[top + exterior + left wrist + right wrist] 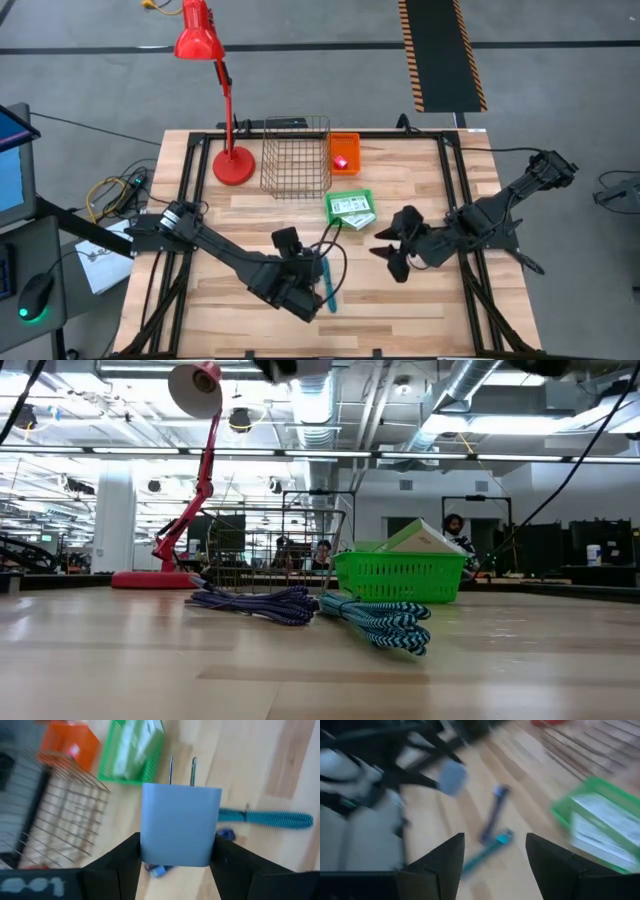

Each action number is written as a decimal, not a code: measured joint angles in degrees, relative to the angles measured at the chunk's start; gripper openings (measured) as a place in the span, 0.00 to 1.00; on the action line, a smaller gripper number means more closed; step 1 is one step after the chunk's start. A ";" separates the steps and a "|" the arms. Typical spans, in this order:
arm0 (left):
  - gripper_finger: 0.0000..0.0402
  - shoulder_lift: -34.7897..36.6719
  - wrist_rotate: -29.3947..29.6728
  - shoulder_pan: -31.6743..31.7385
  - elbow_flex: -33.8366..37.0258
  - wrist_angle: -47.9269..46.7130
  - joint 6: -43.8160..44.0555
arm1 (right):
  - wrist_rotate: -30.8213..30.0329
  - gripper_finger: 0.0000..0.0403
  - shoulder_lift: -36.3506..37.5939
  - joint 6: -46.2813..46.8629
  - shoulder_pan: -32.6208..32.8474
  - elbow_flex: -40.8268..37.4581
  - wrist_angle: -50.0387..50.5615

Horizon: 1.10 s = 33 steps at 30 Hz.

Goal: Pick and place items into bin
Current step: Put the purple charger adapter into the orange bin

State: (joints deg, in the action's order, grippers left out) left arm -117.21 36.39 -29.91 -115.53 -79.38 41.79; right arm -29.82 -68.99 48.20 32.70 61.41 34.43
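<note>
My left gripper (175, 851) is shut on a pale-blue cube (180, 822) with two metal prongs, above the table's near middle (300, 288). My right gripper (495, 865) is open and hovers to its right (395, 258), touching nothing. A teal cord (328, 283) and a dark blue cord (255, 603) lie flat on the wood between the grippers. A green basket (350, 208) holds white printed cards (131, 749). A tiny pink cube (341, 160) sits in an orange bin (344, 150). My left gripper pinches the pale-blue cube by two opposite side faces (148, 840), one dark finger (125, 857) on each side. The prongs (192, 770) point away from the wrist. The cube is lifted clear of the table; the right wrist view shows it in the air (452, 777).
A wire basket (295, 155) stands at the far middle, with a red desk lamp (232, 165) on its left and the orange bin on its right. Black rails frame the table's left and right sides. Bare wood lies along the near edge (400, 320).
</note>
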 joint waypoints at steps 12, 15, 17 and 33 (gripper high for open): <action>0.45 0.09 5.50 0.25 -7.89 -1.20 -8.15 | -1.64 0.56 -5.13 -1.17 0.72 0.07 -22.33; 0.45 0.09 5.72 0.26 -8.82 -1.02 -9.58 | -1.28 0.60 -7.37 0.22 -0.10 0.05 -23.79; 0.45 0.09 5.88 0.26 -9.16 -1.01 -9.84 | -1.03 0.63 -8.58 0.82 -0.81 0.00 -25.16; 0.45 0.11 6.39 0.28 -9.35 -0.87 -12.30 | 5.07 0.65 -11.08 -0.11 -6.54 0.02 -33.26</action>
State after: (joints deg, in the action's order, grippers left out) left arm -117.10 42.78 -29.63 -124.88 -80.25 29.50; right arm -24.75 -80.07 48.10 26.16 61.43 1.17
